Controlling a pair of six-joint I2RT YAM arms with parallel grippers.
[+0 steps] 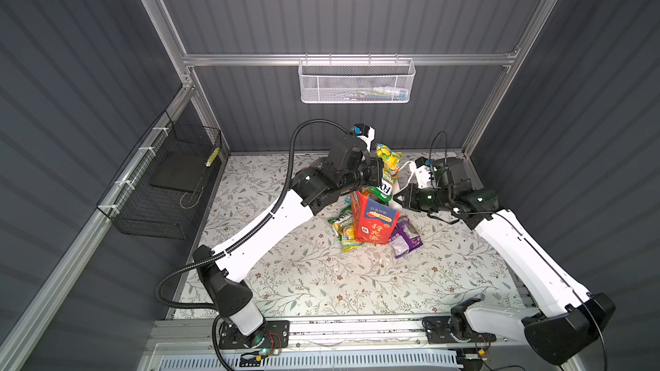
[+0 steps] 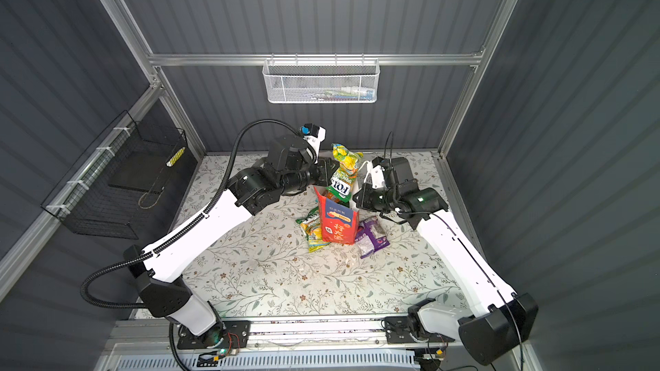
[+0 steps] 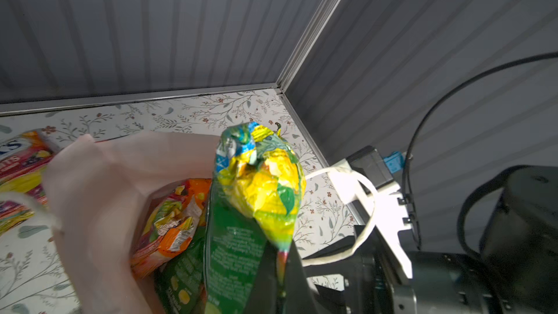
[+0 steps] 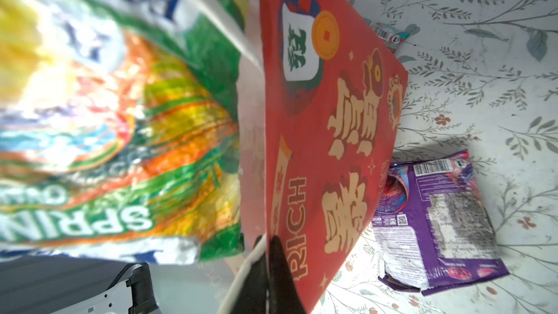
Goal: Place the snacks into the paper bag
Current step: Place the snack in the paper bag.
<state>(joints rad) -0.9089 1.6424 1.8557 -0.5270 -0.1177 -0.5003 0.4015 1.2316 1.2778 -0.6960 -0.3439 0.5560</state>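
The red paper bag (image 1: 373,223) (image 2: 337,224) stands upright mid-table, its mouth open. My left gripper (image 3: 282,255) is shut on the edge of a green-yellow FOX'S snack packet (image 1: 389,169) (image 3: 259,182), which hangs upright with its lower end in the bag's mouth. Inside the bag (image 3: 99,194) lie an orange packet (image 3: 172,215) and a green one. My right gripper (image 4: 267,243) is shut on the bag's rim (image 4: 317,116) beside its white cord handle (image 3: 362,206). Another green-yellow packet (image 1: 344,228) lies left of the bag. A purple packet (image 1: 405,235) (image 4: 434,215) lies to its right.
A teal packet's corner (image 4: 389,33) peeks from behind the bag. Orange-pink packets (image 3: 21,161) lie on the floral table beyond it. A white mesh basket (image 1: 355,82) hangs on the back wall and a black wire basket (image 1: 168,183) on the left wall.
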